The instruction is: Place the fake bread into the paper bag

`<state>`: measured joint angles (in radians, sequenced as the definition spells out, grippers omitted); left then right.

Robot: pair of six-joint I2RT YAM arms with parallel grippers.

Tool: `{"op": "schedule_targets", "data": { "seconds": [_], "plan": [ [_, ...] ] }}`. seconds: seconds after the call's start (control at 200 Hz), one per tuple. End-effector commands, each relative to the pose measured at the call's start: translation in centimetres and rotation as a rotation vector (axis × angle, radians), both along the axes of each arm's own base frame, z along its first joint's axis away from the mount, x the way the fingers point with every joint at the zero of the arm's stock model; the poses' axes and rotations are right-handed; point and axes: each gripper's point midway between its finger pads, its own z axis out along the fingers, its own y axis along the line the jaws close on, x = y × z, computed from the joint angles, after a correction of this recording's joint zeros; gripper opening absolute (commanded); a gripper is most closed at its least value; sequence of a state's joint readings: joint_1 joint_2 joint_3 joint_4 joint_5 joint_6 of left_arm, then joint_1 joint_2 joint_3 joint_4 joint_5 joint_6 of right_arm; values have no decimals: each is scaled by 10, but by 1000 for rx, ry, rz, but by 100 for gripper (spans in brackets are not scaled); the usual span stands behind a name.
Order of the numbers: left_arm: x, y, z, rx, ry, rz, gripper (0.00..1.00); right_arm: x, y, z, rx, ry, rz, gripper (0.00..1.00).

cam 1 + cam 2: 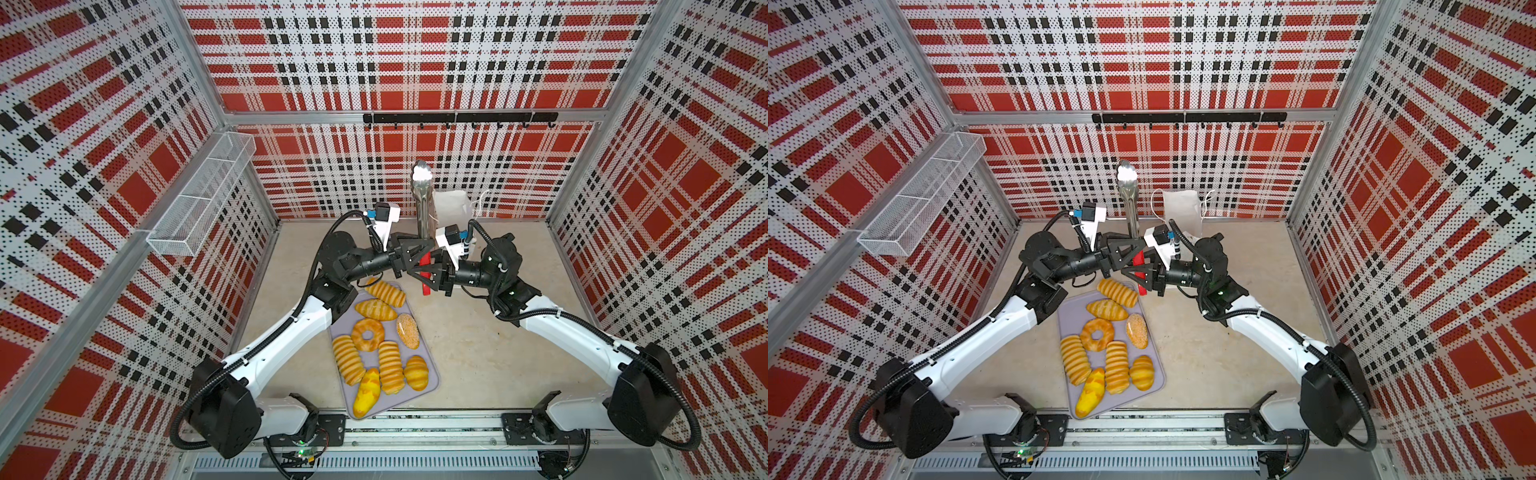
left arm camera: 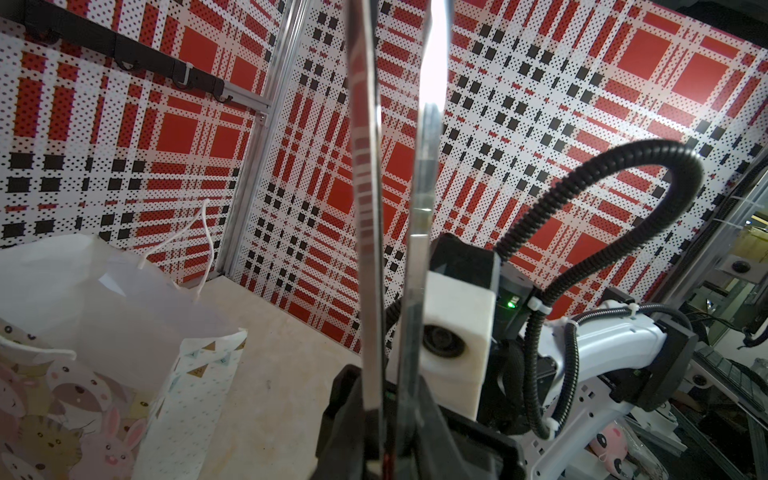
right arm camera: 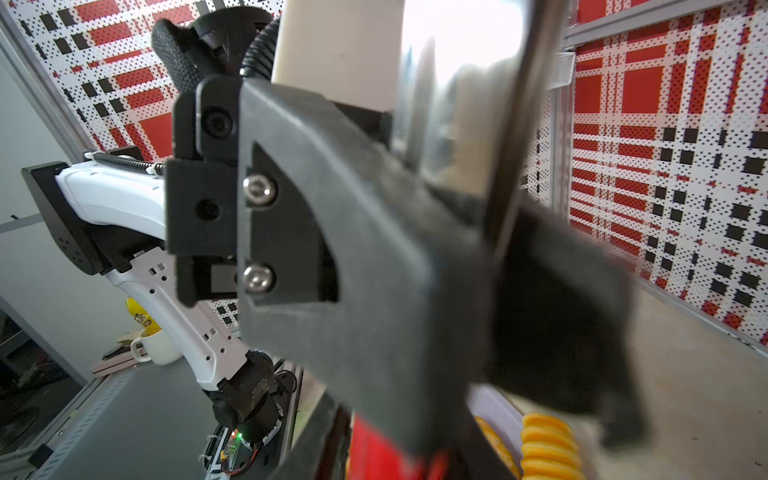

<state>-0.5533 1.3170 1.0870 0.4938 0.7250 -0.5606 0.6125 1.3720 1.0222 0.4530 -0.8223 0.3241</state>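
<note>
Left gripper (image 1: 419, 249) pinches tongs (image 1: 423, 208) upright. Right gripper (image 1: 422, 272) jaws straddle their red handle, grip unclear, blurred. Fake bread (image 1: 390, 365) lies on tray (image 1: 432, 380) below both; paper bag (image 1: 451, 208) stands behind.

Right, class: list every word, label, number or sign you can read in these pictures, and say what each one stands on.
No text reads clearly in any view.
paper bag: the small flags printed on its side carry single letters, too small to read for certain.
yellow item outside the cell: dark label, too blurred to read.
fake bread: no print visible.
tongs: no print visible.
</note>
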Motion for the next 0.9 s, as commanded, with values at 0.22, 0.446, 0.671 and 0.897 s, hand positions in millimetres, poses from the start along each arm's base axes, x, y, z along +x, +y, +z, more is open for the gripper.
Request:
{"op": "schedule_targets", "data": {
  "seconds": [0.22, 0.446, 0.671, 0.897],
  "plan": [
    [-16, 6, 22, -111, -52, -42, 17, 1, 2, 31, 113, -49, 4, 9],
    [-11, 26, 21, -152, -37, -4, 58, 2, 3, 34, 118, -35, 9, 0],
    [3, 58, -6, -104, 52, 134, 98, 12, -4, 27, 68, -25, -97, 0],
    [6, 98, -50, 99, 159, 409, 98, 41, -27, -30, -212, 98, -388, 0]
  ]
}}
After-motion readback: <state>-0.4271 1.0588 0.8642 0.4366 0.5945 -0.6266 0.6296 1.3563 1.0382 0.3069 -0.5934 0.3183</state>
